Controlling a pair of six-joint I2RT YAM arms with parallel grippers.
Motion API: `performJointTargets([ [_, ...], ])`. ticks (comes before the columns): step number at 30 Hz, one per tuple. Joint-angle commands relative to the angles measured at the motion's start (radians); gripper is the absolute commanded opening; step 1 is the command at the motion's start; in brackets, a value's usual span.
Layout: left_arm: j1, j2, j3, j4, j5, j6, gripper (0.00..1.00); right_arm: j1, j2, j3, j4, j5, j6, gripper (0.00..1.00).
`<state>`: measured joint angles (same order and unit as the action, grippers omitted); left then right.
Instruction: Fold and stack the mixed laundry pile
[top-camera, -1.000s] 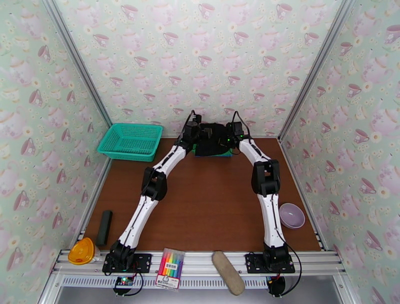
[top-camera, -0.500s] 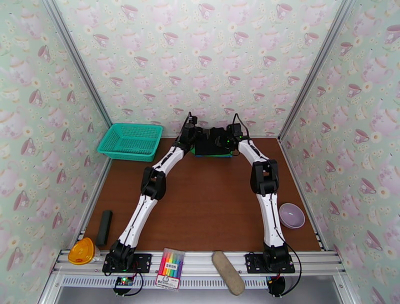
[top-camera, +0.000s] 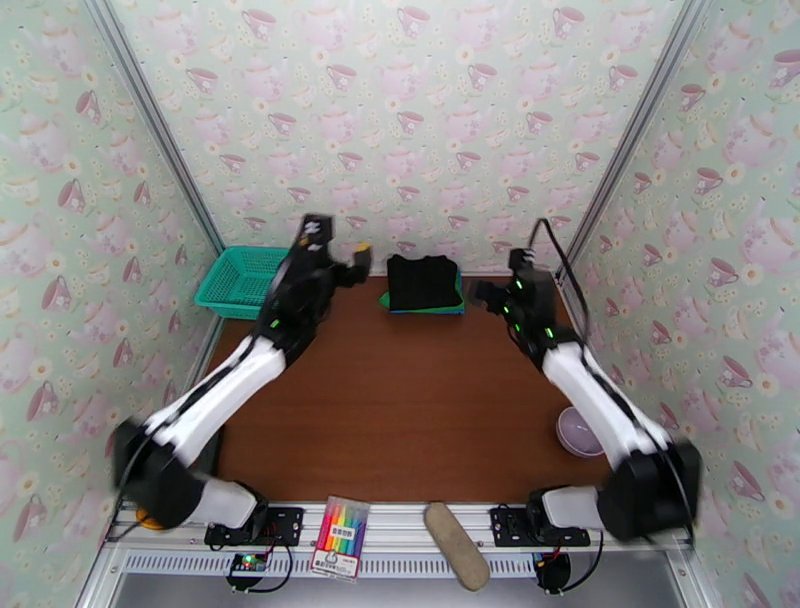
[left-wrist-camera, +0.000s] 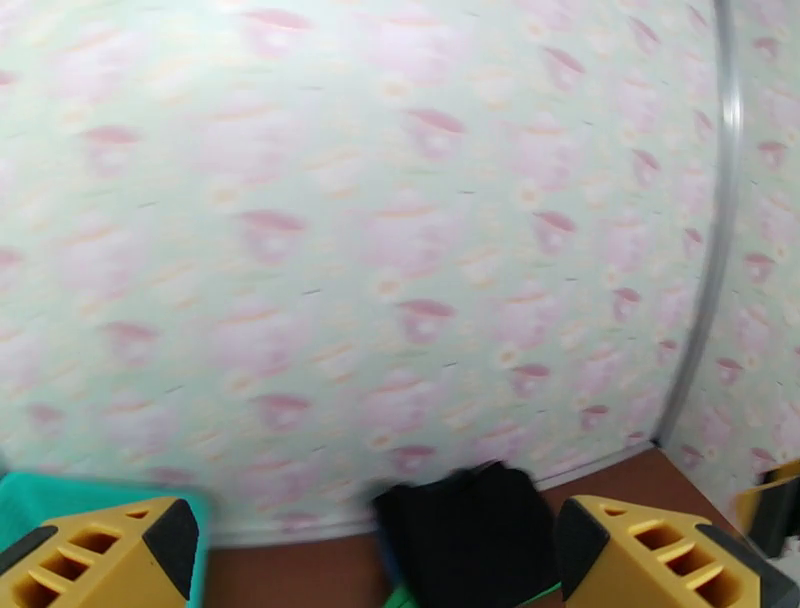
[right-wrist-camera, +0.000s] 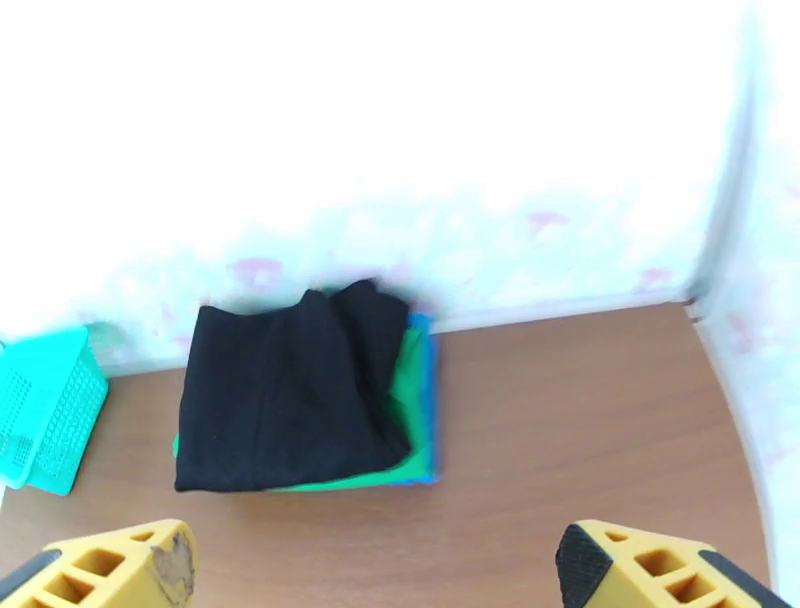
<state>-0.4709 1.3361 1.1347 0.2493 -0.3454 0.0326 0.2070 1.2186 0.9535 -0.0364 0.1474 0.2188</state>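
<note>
Folded black shirt (right-wrist-camera: 290, 400) tops green shirt (right-wrist-camera: 415, 455) and blue shirt (right-wrist-camera: 432, 400), ahead of my left pincer (left-wrist-camera: 375, 525) and right pincer (right-wrist-camera: 372, 550), both open. Looks done.

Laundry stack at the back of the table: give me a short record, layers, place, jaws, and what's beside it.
top layer: black folded cloth garment
middle layer: green cloth garment, edge showing
bottom layer: bright blue cloth garment, edge showing
place: far edge of brown table
left and right jaws: open, empty, off the stack
neighbour: teal plastic mesh basket, to its left, apart
</note>
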Motion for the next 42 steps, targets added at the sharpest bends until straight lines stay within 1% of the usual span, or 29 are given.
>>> performJointTargets([
  [1, 0.034, -0.058, -0.333, -0.034, -0.212, -0.001, 1.00, -0.008, -0.104, -0.295, 0.204, 0.185, -0.050, 1.00],
  [3, 0.064, -0.121, -0.514, 0.061, -0.258, -0.030, 1.00, -0.008, -0.174, -0.433, 0.297, 0.171, -0.100, 1.00],
  [5, 0.110, -0.139, -0.669, 0.219, -0.268, -0.036, 1.00, -0.010, -0.195, -0.553, 0.431, 0.164, -0.132, 1.00],
  [6, 0.140, -0.167, -0.662, 0.133, -0.293, -0.104, 1.00, -0.009, -0.183, -0.610, 0.536, 0.158, -0.156, 1.00],
  [7, 0.192, -0.183, -0.679, 0.151, -0.209, -0.094, 1.00, -0.009, -0.148, -0.651, 0.619, 0.158, -0.174, 1.00],
  [8, 0.223, -0.181, -0.716, 0.245, -0.182, -0.083, 1.00, -0.011, -0.109, -0.672, 0.672, 0.165, -0.182, 1.00],
  [9, 0.254, -0.161, -0.760, 0.369, -0.179, -0.078, 1.00, -0.012, -0.054, -0.682, 0.715, 0.174, -0.190, 1.00],
  [10, 0.279, -0.132, -0.794, 0.457, -0.165, -0.067, 1.00, -0.014, 0.003, -0.681, 0.772, 0.190, -0.196, 1.00],
  [11, 0.302, -0.109, -0.802, 0.512, -0.179, -0.056, 1.00, -0.014, 0.016, -0.658, 0.735, 0.180, -0.196, 1.00],
  [12, 0.310, -0.128, -0.790, 0.446, -0.161, -0.052, 1.00, -0.020, 0.041, -0.647, 0.769, 0.136, -0.205, 1.00],
  [13, 0.319, -0.136, -0.788, 0.415, -0.139, -0.033, 1.00, -0.022, 0.086, -0.664, 0.882, 0.113, -0.228, 1.00],
  [14, 0.319, -0.127, -0.797, 0.418, -0.143, -0.013, 1.00, -0.021, 0.118, -0.660, 0.919, 0.106, -0.266, 1.00],
  [15, 0.319, -0.107, -0.822, 0.445, -0.155, 0.000, 1.00, -0.026, 0.148, -0.652, 0.946, 0.089, -0.288, 1.00],
  [16, 0.320, -0.081, -0.850, 0.482, -0.163, 0.011, 1.00, -0.047, 0.198, -0.657, 1.010, 0.055, -0.288, 1.00],
  [17, 0.305, -0.072, -0.868, 0.543, -0.209, 0.027, 1.00, -0.078, 0.262, -0.654, 1.047, 0.012, -0.267, 1.00],
  [18, 0.305, -0.093, -0.877, 0.526, -0.149, 0.030, 1.00, -0.112, 0.365, -0.669, 1.213, -0.054, -0.249, 1.00],
  [19, 0.314, -0.096, -0.884, 0.539, -0.098, 0.032, 1.00, -0.120, 0.386, -0.680, 1.256, -0.053, -0.237, 1.00],
  [20, 0.321, -0.079, -0.892, 0.582, -0.072, 0.034, 1.00, -0.142, 0.325, -0.660, 1.099, -0.085, -0.221, 1.00],
  [21, 0.322, -0.050, -0.896, 0.642, -0.056, 0.042, 1.00, -0.166, 0.306, -0.623, 1.012, -0.137, -0.209, 1.00],
  [22, 0.322, -0.016, -0.899, 0.701, -0.036, 0.049, 1.00, -0.172, 0.333, -0.608, 1.035, -0.166, -0.206, 1.00],
  [23, 0.323, 0.034, -0.899, 0.771, 0.000, 0.078, 1.00, -0.177, 0.333, -0.585, 0.985, -0.189, -0.210, 1.00],
  [24, 0.326, 0.117, -0.893, 0.842, 0.018, 0.090, 1.00, -0.182, 0.320, -0.558, 0.917, -0.196, -0.210, 1.00],
  [25, 0.331, 0.212, -0.887, 0.920, 0.027, 0.095, 1.00, -0.187, 0.329, -0.566, 0.953, -0.198, -0.201, 1.00],
  [26, 0.326, 0.317, -0.875, 1.063, 0.004, 0.135, 1.00, -0.191, 0.332, -0.569, 0.956, -0.200, -0.196, 1.00],
  [27, 0.322, 0.278, -0.865, 0.963, 0.000, 0.105, 1.00, -0.192, 0.325, -0.563, 0.934, -0.196, -0.198, 1.00],
  [28, 0.362, 0.209, -0.842, 0.810, 0.066, 0.058, 1.00, -0.192, 0.327, -0.565, 0.944, -0.192, -0.197, 1.00],
  [29, 0.403, 0.193, -0.802, 0.700, 0.108, 0.019, 1.00, -0.191, 0.331, -0.565, 0.945, -0.189, -0.196, 1.00],
  [30, 0.421, 0.220, -0.776, 0.705, 0.090, 0.005, 1.00, -0.192, 0.327, -0.561, 0.936, -0.185, -0.198, 1.00],
  [42, 0.413, 0.221, -0.783, 0.718, 0.080, 0.009, 1.00, -0.187, 0.328, -0.558, 0.930, -0.168, -0.197, 1.00],
])
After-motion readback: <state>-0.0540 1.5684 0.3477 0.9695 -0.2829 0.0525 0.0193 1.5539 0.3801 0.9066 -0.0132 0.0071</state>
